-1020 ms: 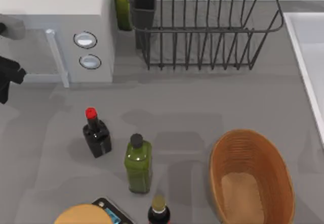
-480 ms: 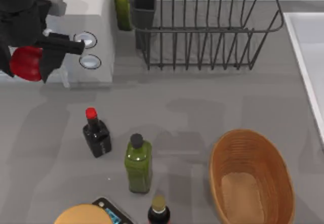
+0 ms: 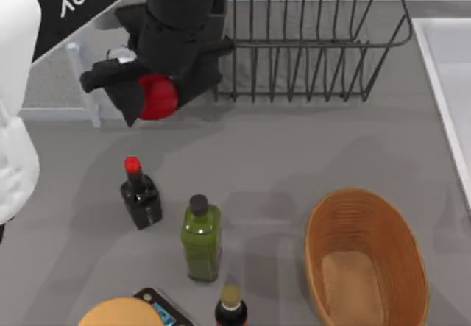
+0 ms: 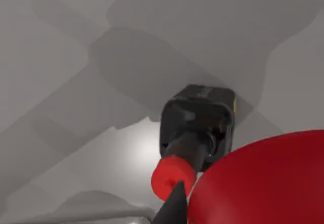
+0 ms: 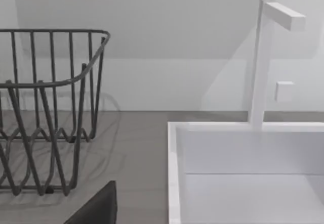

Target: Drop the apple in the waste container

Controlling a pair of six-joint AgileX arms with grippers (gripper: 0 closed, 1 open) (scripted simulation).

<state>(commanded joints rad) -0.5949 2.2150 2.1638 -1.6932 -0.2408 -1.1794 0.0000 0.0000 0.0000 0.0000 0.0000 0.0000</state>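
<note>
apple (image 3: 156, 96): clamped in left pincer (image 3: 140, 94), carried above the table (image 3: 294, 149) at its upper left, just in front of the black wire dish rack (image 3: 309, 46). dark bottle with red cap (image 3: 138, 192): upright beneath, nearer the front. waste container (image 3: 366, 256): front right, well apart from apple.

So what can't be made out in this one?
- Apple, top view: its upper part is covered by the left tool; in the left wrist view the picture's edge cuts it off.
- Wicker basket: its near end runs past the top view's bottom edge.
- Round tan thing and the bottle beside it: cut by the same edge.
- Dark bottle, left wrist view: partly behind the apple.
</note>
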